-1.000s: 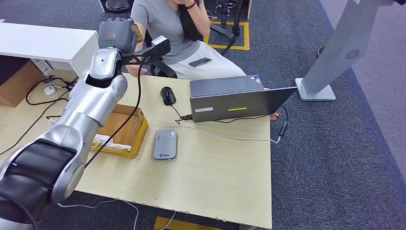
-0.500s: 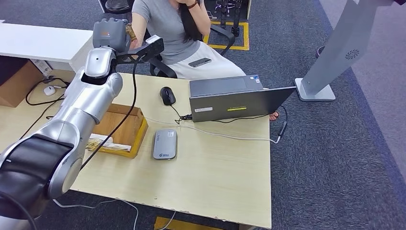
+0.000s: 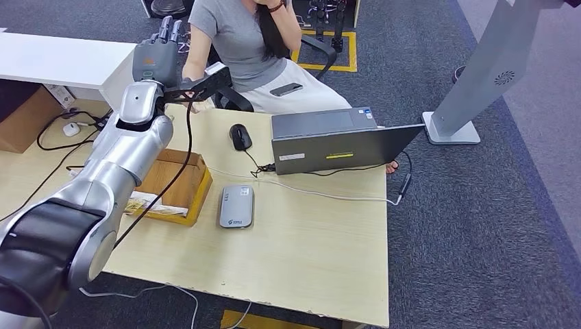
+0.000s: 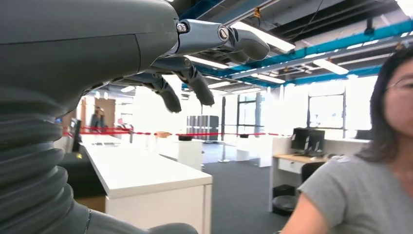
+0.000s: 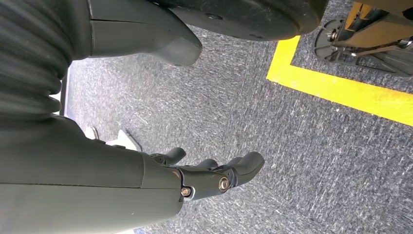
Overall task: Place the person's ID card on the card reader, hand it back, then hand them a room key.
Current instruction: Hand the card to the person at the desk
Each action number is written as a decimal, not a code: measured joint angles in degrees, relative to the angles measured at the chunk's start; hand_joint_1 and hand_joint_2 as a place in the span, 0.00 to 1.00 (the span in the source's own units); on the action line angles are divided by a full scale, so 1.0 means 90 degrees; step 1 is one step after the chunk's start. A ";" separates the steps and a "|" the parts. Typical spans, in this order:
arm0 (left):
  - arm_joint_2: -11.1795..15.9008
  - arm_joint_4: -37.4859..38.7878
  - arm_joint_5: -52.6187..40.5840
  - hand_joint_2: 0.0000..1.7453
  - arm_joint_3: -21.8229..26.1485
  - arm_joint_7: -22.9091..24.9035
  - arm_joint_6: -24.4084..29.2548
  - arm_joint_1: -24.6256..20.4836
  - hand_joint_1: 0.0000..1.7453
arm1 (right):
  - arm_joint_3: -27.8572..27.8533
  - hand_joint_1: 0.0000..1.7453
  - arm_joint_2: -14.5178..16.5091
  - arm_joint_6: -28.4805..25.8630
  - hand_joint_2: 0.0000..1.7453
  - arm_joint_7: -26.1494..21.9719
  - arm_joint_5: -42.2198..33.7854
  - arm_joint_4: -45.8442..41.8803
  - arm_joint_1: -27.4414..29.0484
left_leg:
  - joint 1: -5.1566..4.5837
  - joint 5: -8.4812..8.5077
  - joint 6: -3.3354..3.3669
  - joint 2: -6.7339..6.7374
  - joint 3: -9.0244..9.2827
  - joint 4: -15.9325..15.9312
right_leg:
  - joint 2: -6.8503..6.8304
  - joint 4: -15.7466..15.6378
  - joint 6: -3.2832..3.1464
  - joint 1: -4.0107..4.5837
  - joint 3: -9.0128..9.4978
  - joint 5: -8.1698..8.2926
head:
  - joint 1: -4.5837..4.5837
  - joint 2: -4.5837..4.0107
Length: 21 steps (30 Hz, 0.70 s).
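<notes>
My left hand (image 3: 157,49) is raised past the table's far left corner, close beside the seated person (image 3: 240,41). In the left wrist view the left hand (image 4: 195,63) has its fingers spread and holds nothing. The person's forearm (image 3: 194,65) hangs down just right of my wrist. The grey card reader (image 3: 236,205) lies flat on the table with nothing on it. No card can be made out. My right hand (image 5: 199,178) hangs over the carpet with loosely parted fingers and nothing in it.
A wooden box (image 3: 179,179) with papers sits left of the reader. A black mouse (image 3: 240,136) and an open laptop (image 3: 329,140) with a white cable stand at the table's (image 3: 308,240) far side. A white counter (image 3: 62,58) is at left, a grey kiosk stand (image 3: 473,75) at right.
My left hand has barely moved, its fingers now open and pointing away from me. The person's hand, which was at my hand, has dropped toward the table edge.
</notes>
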 joint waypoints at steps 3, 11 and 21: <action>0.0031 -0.0528 0.0287 1.00 0.0127 -0.0424 0.0370 0.0619 0.00 | -0.0017 0.00 0.0000 -0.0006 1.00 -0.0035 -0.0007 0.0000 0.0004 | 0.0000 -0.0001 0.0000 0.0002 0.0001 0.0000 | 0.0001 0.0000 -0.0001 0.0000 0.0000 -0.0001 | 0.0000 0.0000; 0.0288 -0.3824 0.0692 1.00 0.0271 -0.1075 0.0867 0.3656 0.00 | -0.0294 0.00 0.0057 -0.0175 1.00 -0.0121 -0.0157 0.0000 0.0057 | 0.0000 -0.0017 0.0002 0.0020 -0.0001 -0.0004 | 0.0018 -0.0002 -0.0004 0.0000 -0.0010 -0.0014 | 0.0001 0.0000; 0.0515 -0.6434 0.0665 1.00 0.0538 -0.1583 0.1556 0.6495 0.00 | -0.0630 0.00 0.0123 -0.0359 1.00 -0.0155 -0.0309 0.0000 0.0099 | 0.0001 -0.0031 0.0002 0.0006 -0.0009 -0.0005 | 0.0000 -0.0005 -0.0001 0.0000 -0.0010 -0.0030 | 0.0001 0.0000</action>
